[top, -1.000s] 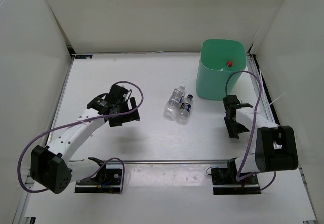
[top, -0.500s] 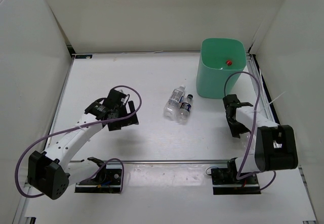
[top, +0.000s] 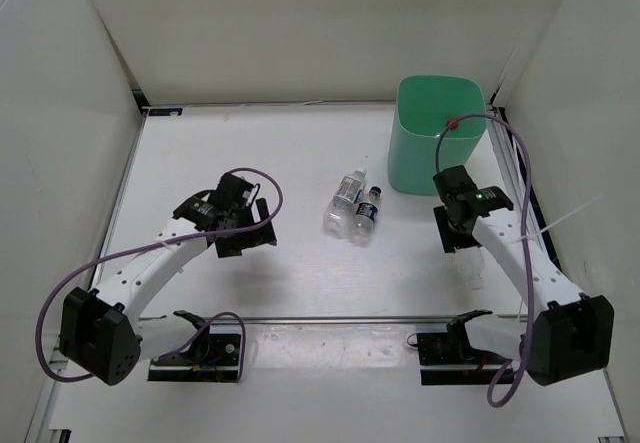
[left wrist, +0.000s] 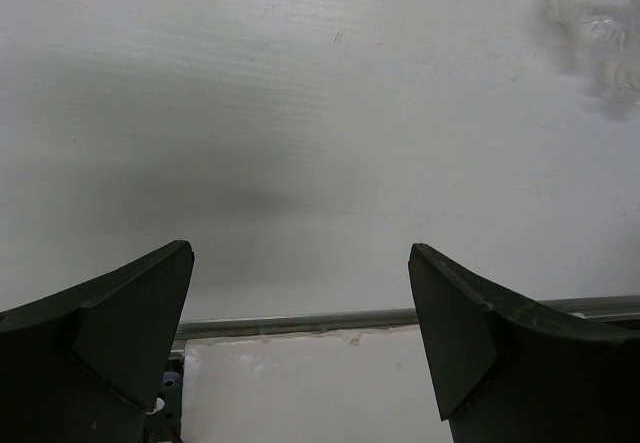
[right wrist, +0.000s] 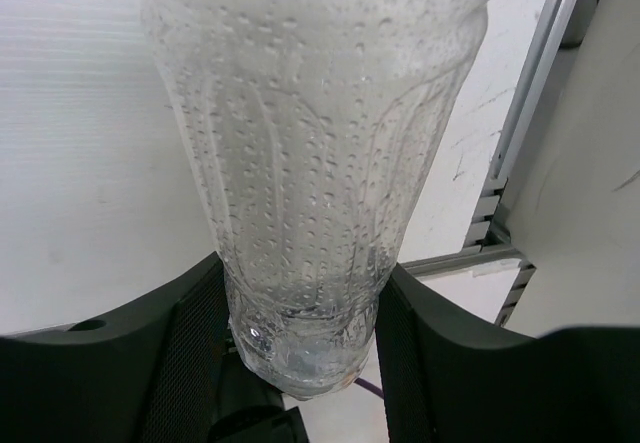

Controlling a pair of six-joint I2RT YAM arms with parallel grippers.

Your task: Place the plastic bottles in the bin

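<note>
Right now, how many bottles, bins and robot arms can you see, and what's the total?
Bottles: 3, two lying mid-table, one clamped in the right jaws
Bin: 1
Robot arms: 2
Total: 6
Not counted: a red spot at the bin, too small to identify.

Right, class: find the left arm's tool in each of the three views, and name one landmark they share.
Top external: the left tool, left of centre, jaws open.
Left wrist: its two dark fingers fill the bottom corners, wide apart.
Right wrist: not in it; the right tool grips a clear bottle there.
Shared landmark: the metal rail along the near edge, seen in all three.
</note>
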